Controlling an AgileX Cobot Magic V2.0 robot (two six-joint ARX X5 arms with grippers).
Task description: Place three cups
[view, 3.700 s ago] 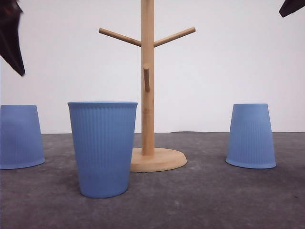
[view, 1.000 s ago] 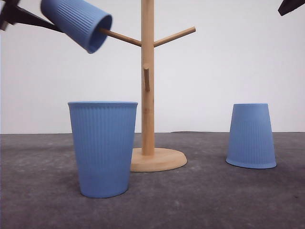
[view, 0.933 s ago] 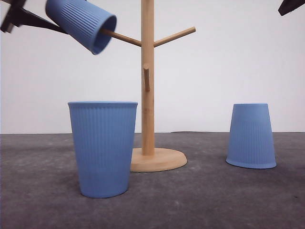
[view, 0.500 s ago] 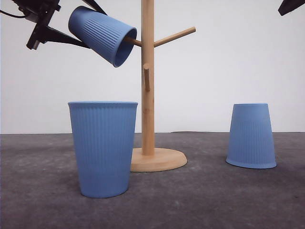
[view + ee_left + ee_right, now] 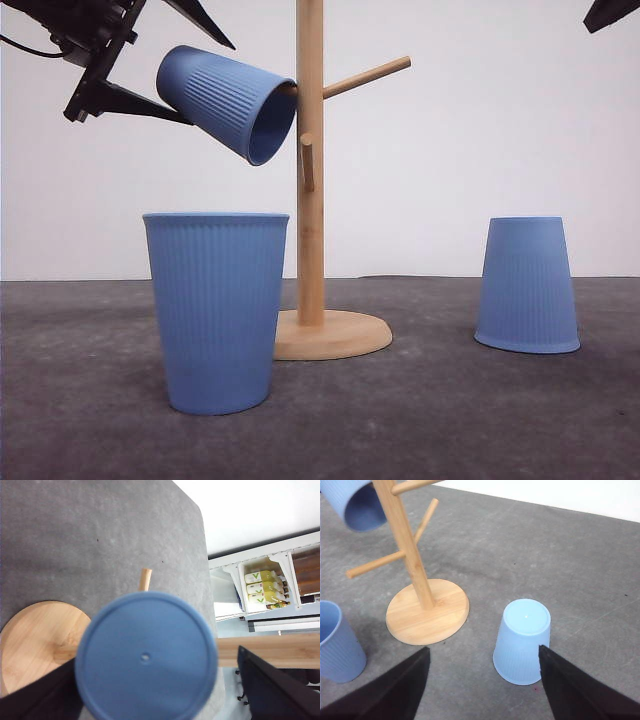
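Grey tabletop, white wall behind | wooden cup tree (image 5: 310, 180) is landmark | hung cup (image 5: 230, 100) sits mouth-first over its upper left peg, axis sloping toward the post | left gripper (image 5: 150, 55) fingers spread beside cup base, grip appears loosened | upright cup (image 5: 216, 310) left of tree, inverted cup (image 5: 527, 285) right | right gripper (image 5: 482, 690) wide, above inverted cup, nearer it

Light-blue ribbed cups: 3 — hung cup (image 5: 228, 101), upright cup (image 5: 216, 311), inverted cup (image 5: 527, 285). Wooden peg stand (image 5: 311, 200): 1. Yellow-green cartons (image 5: 264, 587) on background shelf: 3.
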